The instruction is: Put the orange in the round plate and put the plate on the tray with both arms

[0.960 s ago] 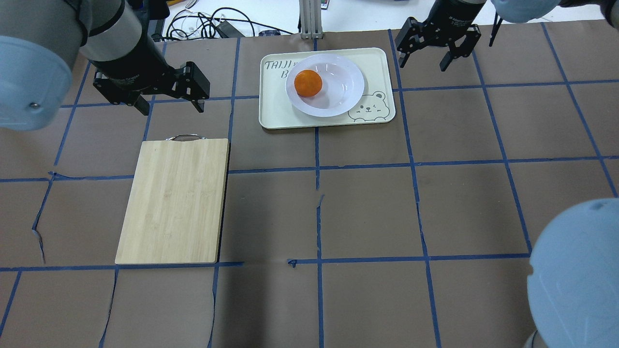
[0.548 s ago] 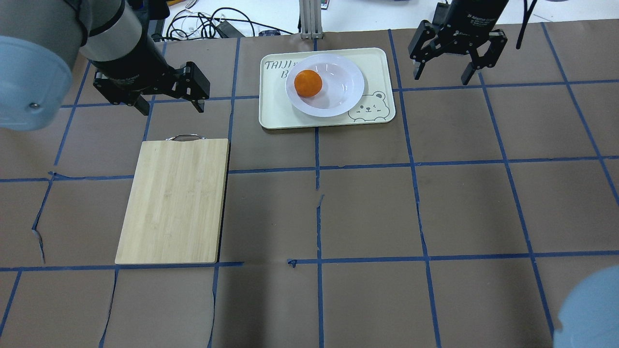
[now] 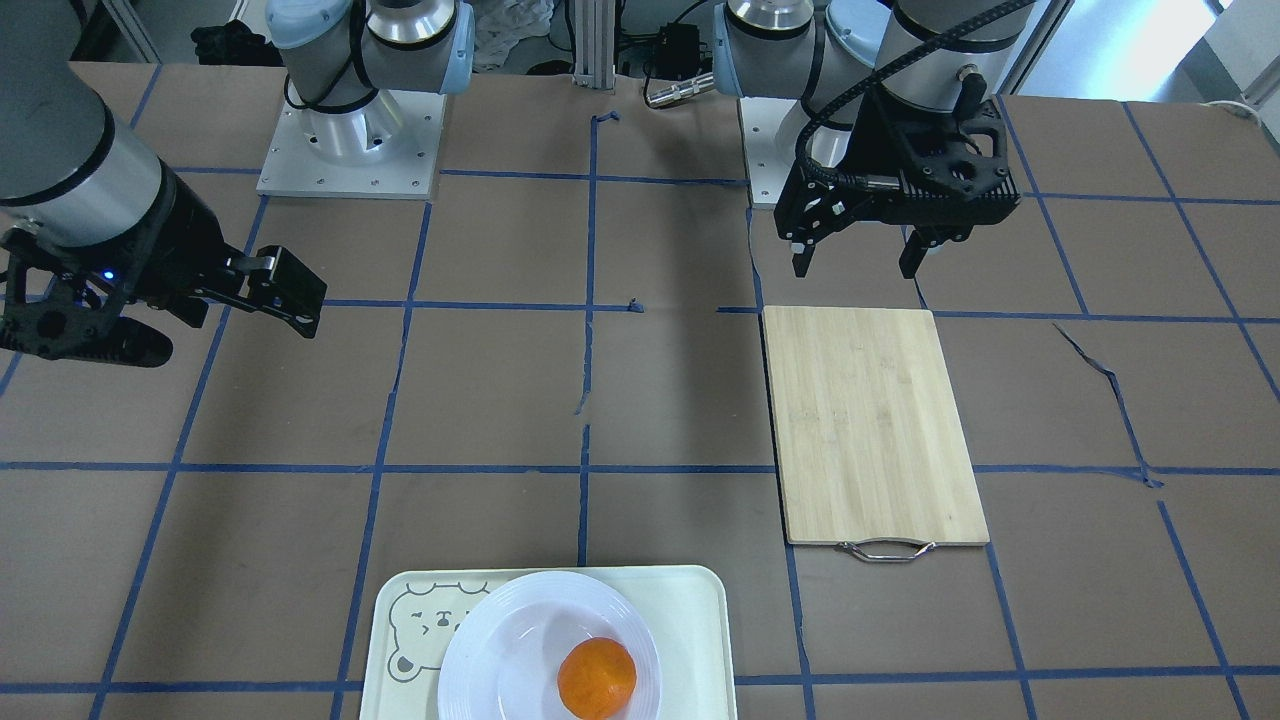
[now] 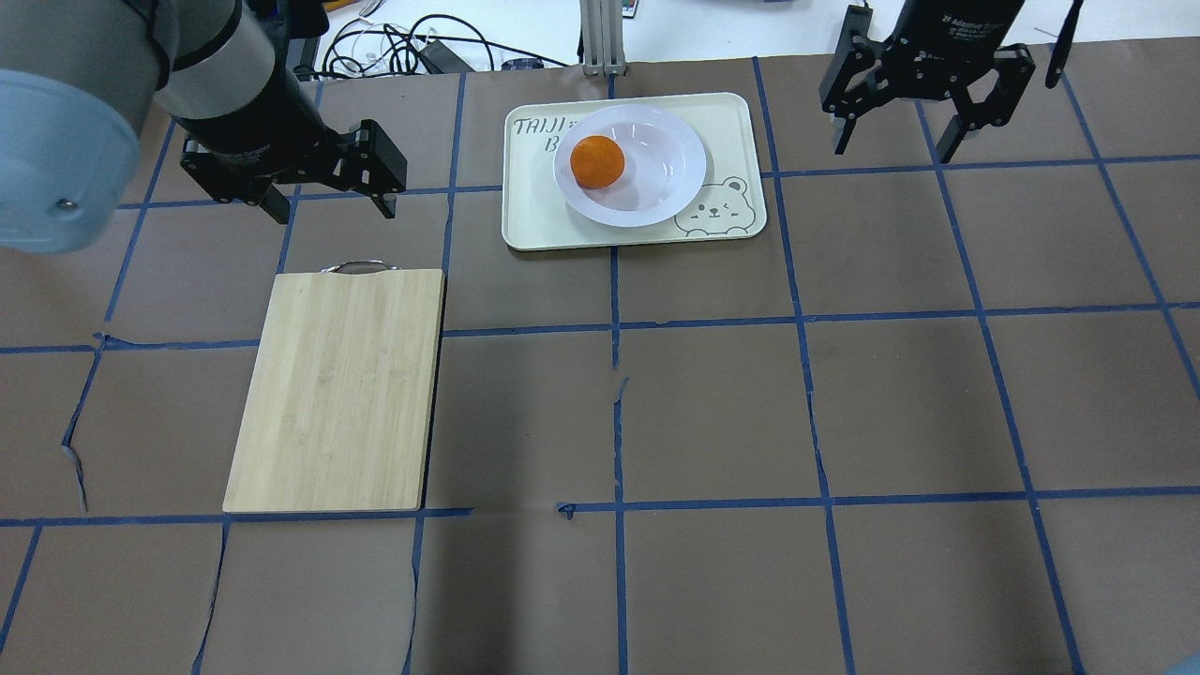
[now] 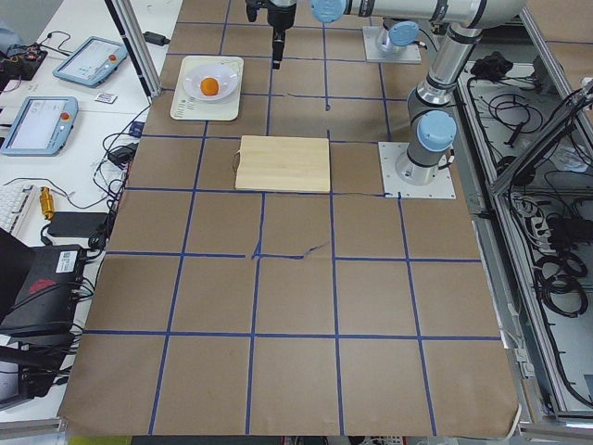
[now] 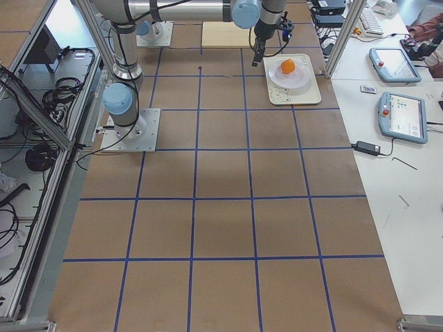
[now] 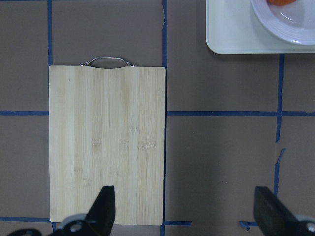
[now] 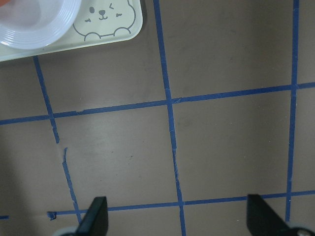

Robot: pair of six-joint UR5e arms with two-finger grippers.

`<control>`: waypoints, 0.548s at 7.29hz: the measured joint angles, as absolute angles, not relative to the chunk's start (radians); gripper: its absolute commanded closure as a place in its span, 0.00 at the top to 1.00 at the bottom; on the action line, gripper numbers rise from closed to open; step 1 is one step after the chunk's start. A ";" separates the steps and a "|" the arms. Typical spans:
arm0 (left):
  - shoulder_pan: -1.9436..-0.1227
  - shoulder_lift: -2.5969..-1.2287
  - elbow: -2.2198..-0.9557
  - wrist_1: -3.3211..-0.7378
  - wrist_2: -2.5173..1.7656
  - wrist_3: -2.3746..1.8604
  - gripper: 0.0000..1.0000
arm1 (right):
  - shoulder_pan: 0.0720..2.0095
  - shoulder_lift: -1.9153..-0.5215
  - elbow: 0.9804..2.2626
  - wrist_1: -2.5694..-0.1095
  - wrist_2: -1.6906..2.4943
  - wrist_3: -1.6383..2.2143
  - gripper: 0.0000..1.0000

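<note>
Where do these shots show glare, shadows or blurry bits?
Overhead view: small glints on the round plate, soft broad shadows on the brown table nearer the camera. Front-facing view: the tray and plate are cut off by the bottom edge. Left wrist view: the left claw looks dark and soft-edged at the bottom.

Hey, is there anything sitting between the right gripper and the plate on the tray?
Nothing visible. The right gripper hangs open beside the tray, with only table between it and the round plate, which holds the orange.
</note>
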State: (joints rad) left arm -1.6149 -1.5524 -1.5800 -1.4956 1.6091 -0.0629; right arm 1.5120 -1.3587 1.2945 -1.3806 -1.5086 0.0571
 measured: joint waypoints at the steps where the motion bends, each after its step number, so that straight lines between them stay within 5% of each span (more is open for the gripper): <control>1: -1.615 -1.552 -1.580 -1.496 1.609 -0.063 1.00 | 1.512 -1.376 1.304 -1.381 -1.512 0.059 1.00; 4: -1.615 -1.552 -1.580 -1.496 1.609 -0.063 1.00 | 1.512 -1.410 1.334 -1.386 -1.517 0.068 1.00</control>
